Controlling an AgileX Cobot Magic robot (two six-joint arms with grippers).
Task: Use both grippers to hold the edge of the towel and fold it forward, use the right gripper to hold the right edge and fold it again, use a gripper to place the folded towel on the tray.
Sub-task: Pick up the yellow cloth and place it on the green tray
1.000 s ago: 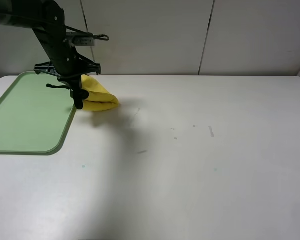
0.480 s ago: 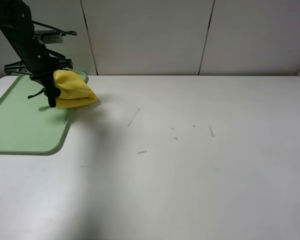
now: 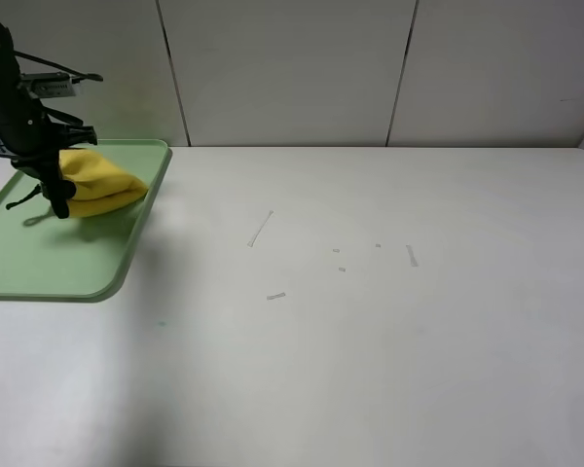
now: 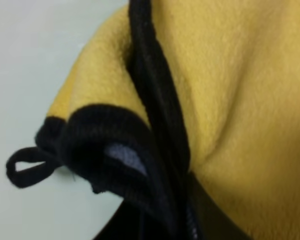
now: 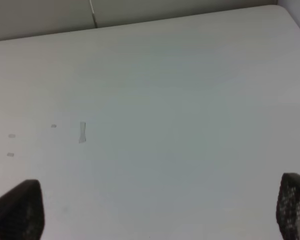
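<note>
The folded yellow towel (image 3: 99,183) hangs in my left gripper (image 3: 56,201), which is shut on it over the back part of the pale green tray (image 3: 68,268). Whether the towel's underside touches the tray I cannot tell. Up close in the left wrist view, the towel (image 4: 240,85) fills the frame, with its black edging (image 4: 157,110) bunched together and a small black loop (image 4: 27,165) sticking out over the tray surface. My right gripper (image 5: 155,215) is open, with one dark fingertip (image 5: 17,210) in each lower corner and only bare white table between them. It does not show in the exterior view.
The white table (image 3: 370,341) carries a few small pale marks (image 3: 260,229) (image 3: 275,295) (image 3: 411,255) near its middle. A panelled wall (image 3: 292,68) runs along the far edge. The tray lies at the table's far left.
My left arm has carried the towel leftwards, from the table beside the tray's right rim to over the tray. The right gripper stays open.
</note>
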